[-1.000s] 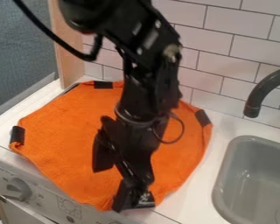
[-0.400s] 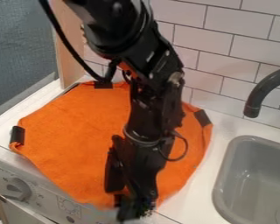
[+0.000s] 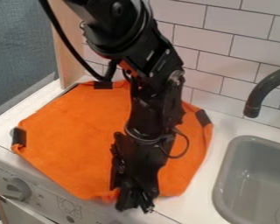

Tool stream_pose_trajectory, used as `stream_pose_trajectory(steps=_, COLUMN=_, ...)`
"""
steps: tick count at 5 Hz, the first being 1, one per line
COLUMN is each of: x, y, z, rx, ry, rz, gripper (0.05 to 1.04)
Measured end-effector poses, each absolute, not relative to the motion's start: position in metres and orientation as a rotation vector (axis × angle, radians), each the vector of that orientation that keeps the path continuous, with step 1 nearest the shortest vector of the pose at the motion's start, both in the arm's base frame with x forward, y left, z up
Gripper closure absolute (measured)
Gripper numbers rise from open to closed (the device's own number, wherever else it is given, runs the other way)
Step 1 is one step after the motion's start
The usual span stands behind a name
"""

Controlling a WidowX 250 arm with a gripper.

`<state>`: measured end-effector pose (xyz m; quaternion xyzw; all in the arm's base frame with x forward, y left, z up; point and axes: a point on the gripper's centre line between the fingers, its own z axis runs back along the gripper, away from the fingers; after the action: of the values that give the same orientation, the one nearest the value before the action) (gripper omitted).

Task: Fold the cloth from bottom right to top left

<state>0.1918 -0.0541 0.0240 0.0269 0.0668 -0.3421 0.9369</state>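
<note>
Evidently soft and light, the orange cloth (image 3: 72, 135) is laid out on the bench (image 3: 202, 186) near the sink (image 3: 225, 179) and would be easily crumpled by a hard pull. It is best taken by its near edge, beside the end effector (image 3: 135, 204), whose grip is closing to pinch it.

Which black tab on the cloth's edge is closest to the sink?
The tab at the picture's right, on the cloth's edge facing the faucet. The left tab and top tab lie farther from the sink.
</note>
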Motion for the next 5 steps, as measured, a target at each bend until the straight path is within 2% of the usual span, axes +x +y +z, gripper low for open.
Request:
stream_pose_trajectory(steps=1, x=0.190, y=-0.054, z=0.026, rx=0.037, ry=0.142, rz=-0.699, gripper=0.947)
stream_pose_trajectory(steps=2, x=0.185, y=-0.058, z=0.031, rx=-0.013, ry=0.169, rz=-0.689, gripper=1.010)
stream_pose_trajectory(steps=3, x=0.194, y=-0.060, z=0.050, rx=-0.030, ry=0.155, rz=-0.675, gripper=1.019)
stream_pose_trajectory(steps=5, x=0.242, y=-0.037, z=0.090, rx=-0.078, ry=0.101, rz=-0.540, gripper=1.019)
